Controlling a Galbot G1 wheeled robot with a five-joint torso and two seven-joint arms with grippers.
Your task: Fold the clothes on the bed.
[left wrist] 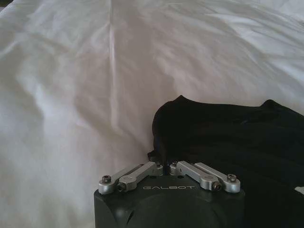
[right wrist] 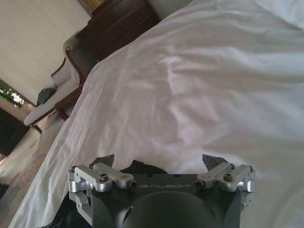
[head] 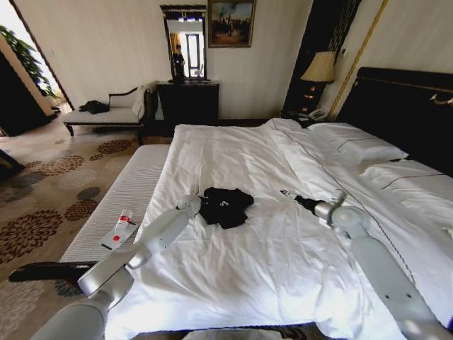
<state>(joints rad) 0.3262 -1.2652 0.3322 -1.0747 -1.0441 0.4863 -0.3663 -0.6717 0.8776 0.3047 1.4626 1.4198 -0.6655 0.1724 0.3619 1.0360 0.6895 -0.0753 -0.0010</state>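
Note:
The clothes, a black T-shirt, lie crumpled in a heap on the white duvet of the bed, near its middle. My left gripper rests at the heap's left edge. In the left wrist view that gripper has its finger links drawn together, shut on the edge of the black cloth. My right gripper hovers to the right of the heap, a short gap away. In the right wrist view it stands open, with a bit of the black cloth showing below it.
A grey-white striped bench runs along the bed's left side and carries a red-capped bottle. Pillows and the dark headboard lie to the right. A chaise, a dark dresser and a lamp stand by the far wall.

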